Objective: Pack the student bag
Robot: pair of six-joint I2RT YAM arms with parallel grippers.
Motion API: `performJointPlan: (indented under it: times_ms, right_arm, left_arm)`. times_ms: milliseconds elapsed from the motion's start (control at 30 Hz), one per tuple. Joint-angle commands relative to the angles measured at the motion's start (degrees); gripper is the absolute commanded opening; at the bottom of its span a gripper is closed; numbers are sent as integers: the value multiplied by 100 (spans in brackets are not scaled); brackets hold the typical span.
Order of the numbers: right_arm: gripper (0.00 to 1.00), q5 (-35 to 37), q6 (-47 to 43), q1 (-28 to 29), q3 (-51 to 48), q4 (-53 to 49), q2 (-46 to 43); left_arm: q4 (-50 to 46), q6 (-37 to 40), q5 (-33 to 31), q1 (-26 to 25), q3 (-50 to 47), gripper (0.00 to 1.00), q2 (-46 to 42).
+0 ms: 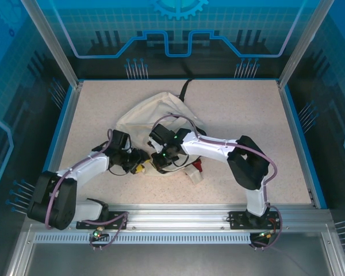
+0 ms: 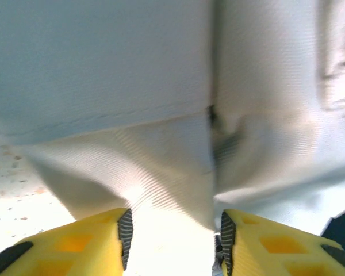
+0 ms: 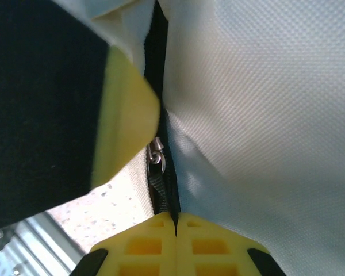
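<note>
Midway across the worktop [image 1: 241, 109] the student bag [image 1: 155, 118] lies flat and slumped. It is a cream heap with a black strap [image 1: 186, 87] trailing off its far side.

At the bag's near edge the right pincer [image 3: 175, 223] is closed tight, its tips meeting on a black strip that runs down from the metal zip slider [image 3: 156, 154]. It looks like the zip pull [image 3: 163, 187], though in so close and soft a view it could be the zipper tape itself. Holding there makes sense, since the pull is the part that would draw the slider along, and the limp cloth offers nothing else firm to haul on.

The left pincer [image 2: 175, 238] stands open, its yellow fingers [image 2: 92, 247] apart. A fold of the bag's cloth reaches down between them but is not pinched. Sitting just beside the zip, it is where an anchoring grip belongs, because loose fabric would otherwise bunch and travel with the slider.

Just beside the bag's near edge rests a small red and white item [image 1: 195, 168]. It is too small to identify and is presumably meant to go inside. I judge that packing proper has not begun, as the bag has to be opened first.
</note>
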Motion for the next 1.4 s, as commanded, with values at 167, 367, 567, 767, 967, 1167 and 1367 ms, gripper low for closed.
performJointPlan:
  times_ms: [167,367,567,767,967,1167,1367]
  right_arm:
    - [0,-502,110,-32,63,-47,-399]
    - [0,-534,181,-32,51,-74,-437]
    - [0,-427,326,-74,335,-419,-288]
    - [0,-578,482,-72,217,-437,-362]
    - [0,-513,659,-67,-152,-702,-720]
    - [0,-238,747,-32,-574,-1192,-1171]
    - [0,402,831,-45,-802,-1710,-1568]
  left_arm:
    - [86,-203,49,16,266,58,-1]
    - [28,-191,-62,15,386,43,200]
    - [-87,-113,-240,16,429,24,227]
    - [-99,-37,-470,18,478,8,228]
    - [-197,134,-805,76,593,5,277]
    - [-241,310,-902,180,691,4,402]
    - [-251,399,-961,262,780,3,473]
